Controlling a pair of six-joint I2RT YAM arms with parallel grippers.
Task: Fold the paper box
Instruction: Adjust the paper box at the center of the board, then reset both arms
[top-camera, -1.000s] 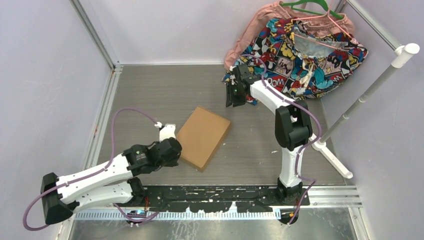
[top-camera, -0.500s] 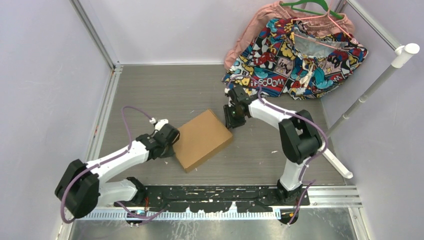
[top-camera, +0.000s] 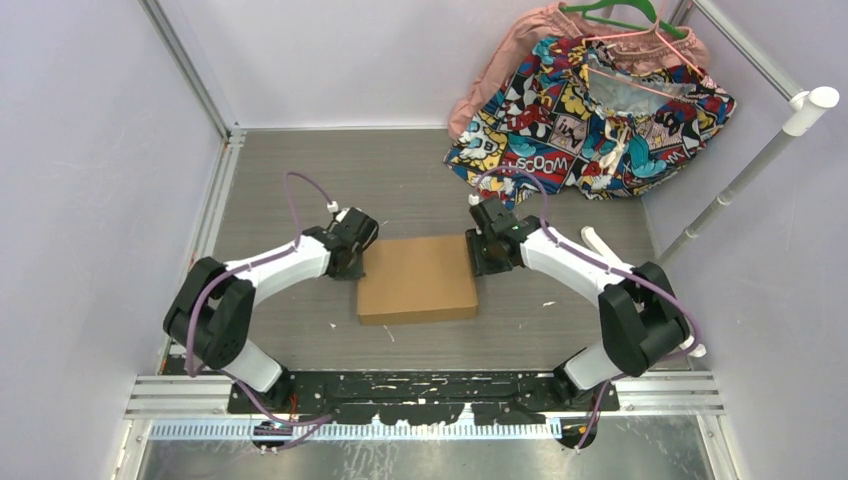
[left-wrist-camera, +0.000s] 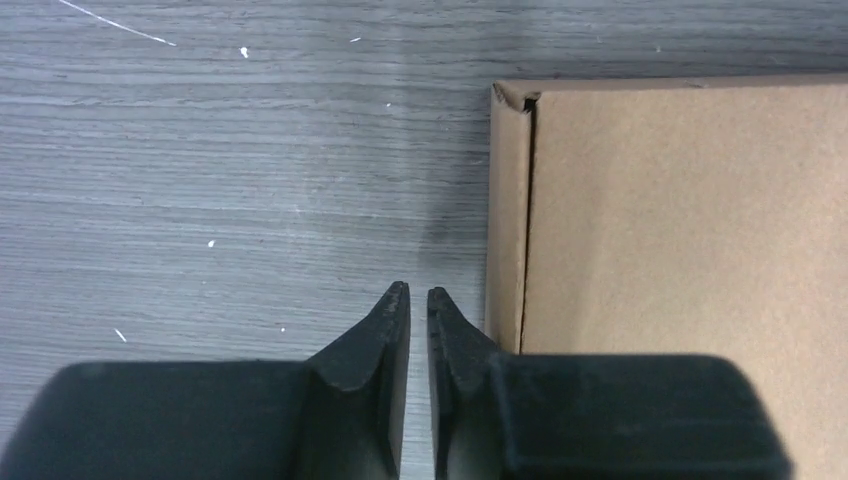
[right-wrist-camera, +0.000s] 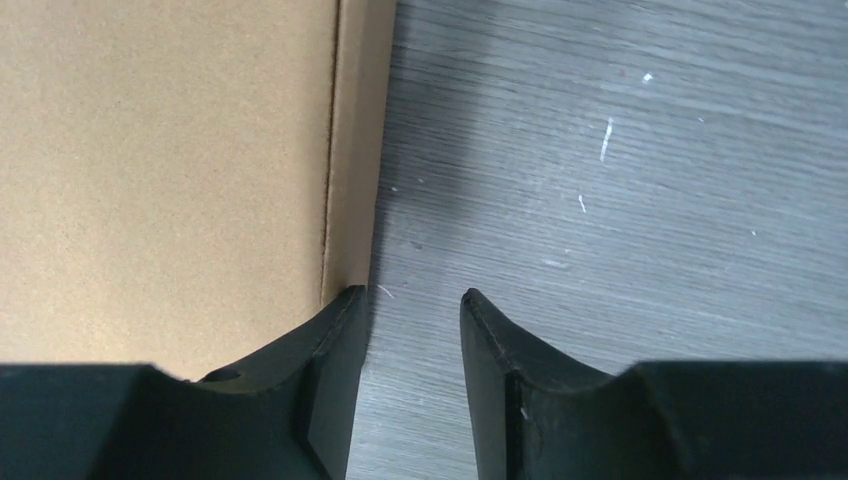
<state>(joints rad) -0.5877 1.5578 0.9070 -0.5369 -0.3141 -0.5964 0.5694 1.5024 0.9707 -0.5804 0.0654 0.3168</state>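
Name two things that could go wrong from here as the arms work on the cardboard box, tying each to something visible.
1. The left gripper is almost shut beside the paper box, outside its side wall, gripping nothing; a push may merely slide the box across the table.
2. The right gripper has its gap over the table, with the box wall beside one finger; closing would likely grip nothing or dent the edge.
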